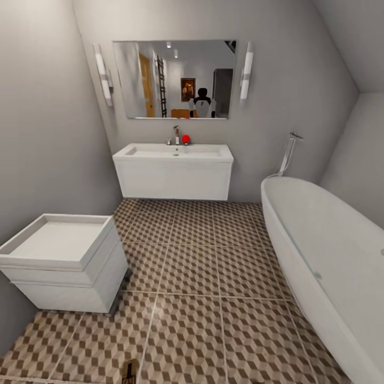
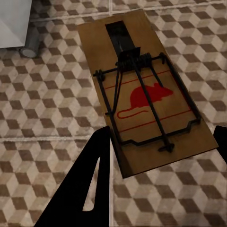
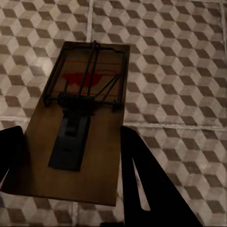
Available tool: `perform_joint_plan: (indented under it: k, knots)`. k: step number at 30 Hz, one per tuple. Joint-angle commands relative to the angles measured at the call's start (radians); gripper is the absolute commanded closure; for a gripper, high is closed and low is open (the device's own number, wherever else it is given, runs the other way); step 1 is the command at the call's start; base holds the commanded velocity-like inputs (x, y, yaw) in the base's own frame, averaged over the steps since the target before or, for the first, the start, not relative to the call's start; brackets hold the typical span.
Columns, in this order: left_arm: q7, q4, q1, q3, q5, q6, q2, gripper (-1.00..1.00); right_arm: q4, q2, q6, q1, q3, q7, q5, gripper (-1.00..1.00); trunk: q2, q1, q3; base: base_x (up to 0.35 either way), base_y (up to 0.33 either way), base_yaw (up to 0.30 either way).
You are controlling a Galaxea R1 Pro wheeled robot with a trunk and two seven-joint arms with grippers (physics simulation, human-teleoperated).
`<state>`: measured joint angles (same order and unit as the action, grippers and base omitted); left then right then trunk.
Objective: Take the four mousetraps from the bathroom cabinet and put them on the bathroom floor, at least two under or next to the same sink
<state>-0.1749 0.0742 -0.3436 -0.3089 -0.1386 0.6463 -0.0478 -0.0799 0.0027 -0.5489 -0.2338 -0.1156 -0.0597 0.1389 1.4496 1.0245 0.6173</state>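
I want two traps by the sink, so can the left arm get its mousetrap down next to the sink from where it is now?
Probably not yet. The left end effector holds its mousetrap over tiles near the caster unit, while the sink hangs across open bathroom floor. Nothing blocks the way; the base likely must roll closer.

Home bathroom. Wall-hung white sink with faucet under a wide mirror flanked by two tube lights; oval white tub at right; cube-pattern tiled floor; small white drawer unit at left. Mirror reflects what may be a hallway.
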Motion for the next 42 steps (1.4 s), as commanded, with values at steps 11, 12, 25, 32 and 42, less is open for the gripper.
perform_joint_plan:
  k: [11, 12, 25, 32, 42]
  knots:
    - [-0.002, 0.004, -0.002, -0.009, -0.007, 0.006, -0.001, 1.00, 0.033, 0.000, -0.003, -0.001, -0.009, 0.000, 0.007, 1.00, 0.000, 0.000, 0.001, 0.291, 0.000, 0.000]
    - [-0.002, 0.004, -0.002, -0.009, -0.007, 0.006, -0.001, 1.00, 0.033, 0.000, -0.003, -0.001, -0.009, 0.000, 0.007, 1.00, 0.000, 0.000, 0.001, 0.291, 0.000, 0.000]
    - [-0.002, 0.004, -0.002, -0.009, -0.007, 0.006, -0.001, 1.00, 0.034, 0.000, -0.003, -0.001, -0.009, 0.000, 0.007, 1.00, 0.000, 0.000, 0.001, 0.291, 0.000, 0.000]
    - [-0.002, 0.004, -0.002, -0.009, -0.007, 0.006, -0.001, 1.00, 0.034, 0.000, -0.003, -0.001, -0.009, 0.000, 0.007, 1.00, 0.000, 0.000, 0.001, 0.291, 0.000, 0.000]
    - [-0.002, 0.004, -0.002, -0.009, -0.007, 0.006, -0.001, 1.00, 0.034, 0.000, -0.003, -0.001, -0.009, 0.000, 0.007, 1.00, 0.000, 0.000, 0.001, 0.291, -0.062, 0.000]
